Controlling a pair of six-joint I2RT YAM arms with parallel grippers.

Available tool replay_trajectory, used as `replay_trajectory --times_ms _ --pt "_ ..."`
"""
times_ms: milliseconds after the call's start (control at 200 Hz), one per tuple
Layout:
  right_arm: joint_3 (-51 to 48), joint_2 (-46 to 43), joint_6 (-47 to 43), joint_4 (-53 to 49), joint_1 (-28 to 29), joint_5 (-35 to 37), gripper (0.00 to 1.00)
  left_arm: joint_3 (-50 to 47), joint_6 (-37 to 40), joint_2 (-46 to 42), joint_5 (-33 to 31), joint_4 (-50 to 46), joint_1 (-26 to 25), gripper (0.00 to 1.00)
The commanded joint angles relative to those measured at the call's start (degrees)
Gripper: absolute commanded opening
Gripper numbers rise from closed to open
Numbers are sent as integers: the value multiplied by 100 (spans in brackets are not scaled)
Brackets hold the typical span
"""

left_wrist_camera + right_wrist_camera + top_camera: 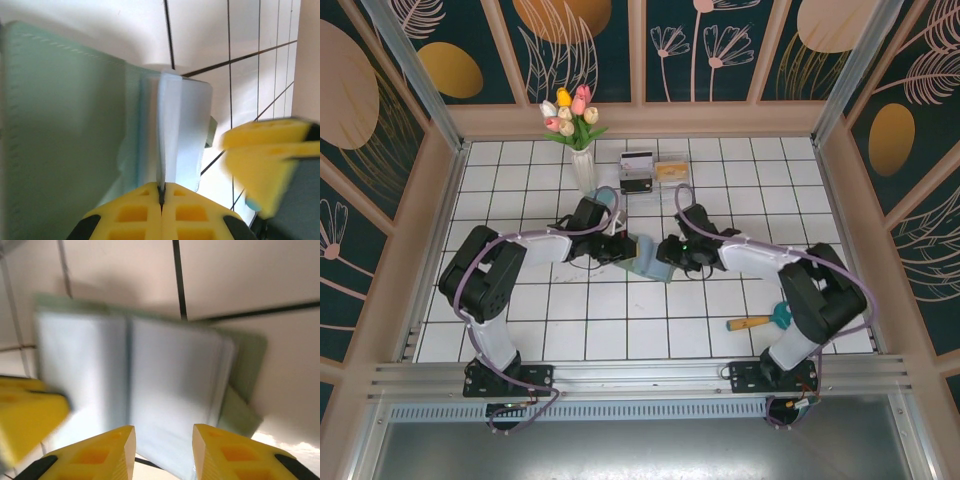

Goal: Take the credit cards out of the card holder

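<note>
White-tiled tabletop first: the card holder is about mid-tabletop, well apart from every edge, between the two arms. It looks tilted rather than flat, but we can't tell if any corner touches the tiles. It is sage-green outside and blue-grey inside, and it lies open like a book in the right wrist view. We judge it light, soft and floppy. The covers will likely sag and swing if it is held by one leaf alone, and the lining looks smooth, so probably slippery.

Left gripper: fingers pressed together, clamped on a thin pale blue-grey leaf at the holder's edge. We can't tell whether that leaf is pocket or card.

Right gripper: fingers spread apart, nothing in them, hovering just in front of the open inner face. The holder's lower edge sits between them, untouched as far as we see.

Credit cards: too blurred to pick out from the pockets. We judge them thin, stiff, light and slick, and snug in their slots. Best hold, in our view, is to pin the holder by a cover near the spine, pinch a card by its exposed edge and pull straight along the slot. Catching a pocket lip too would drag the whole holder.
</note>
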Motion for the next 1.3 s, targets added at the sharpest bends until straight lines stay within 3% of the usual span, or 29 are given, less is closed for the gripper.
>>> replay_trajectory --times_ms 0,60,130,220,365,475,621,691,936,1031,1141,1296 --pt "-13 -624 -47 36 -250 417 38 -359 -210 -381 -84 38 -36 0" --pt "-5 -800 -64 40 -347 518 39 -537 -289 -535 -138 50 -37 0" --pt "34 -934 -119 21 -471 662 41 -643 -289 -796 -256 -17 -32 8" --pt "114 -1096 -209 -81 -661 959 44 -575 -210 -1080 -438 -231 -12 28" --pt "284 -1429 -524 -306 -847 1790 59 -338 -138 -1524 -767 -558 255 55" --pt "377 -1815 -904 -272 -941 2664 70 -259 -21 -1889 -1127 -830 706 66" --pt "87 -2551 -1543 299 -1043 3737 95 -58 369 -2406 -2458 -1473 1278 87" --pt "-117 -2872 -1758 542 -1224 3981 99 46 632 -2656 -3446 -1705 1356 98" --pt "-1048 -3414 -2215 1432 -1959 4697 99 -364 1183 -3332 -6755 -1156 1562 99" --pt "-1528 -3483 -2250 1921 -2218 4709 99 -832 1403 -3593 -7603 -501 1713 99" --pt "-2060 -3383 -2379 2534 -2435 4631 99 -1688 1714 -3972 -7757 849 1940 99" --pt "-2931 -3101 -2976 4039 -2595 4429 99 -2315 2312 -4055 -7786 1908 2113 99"
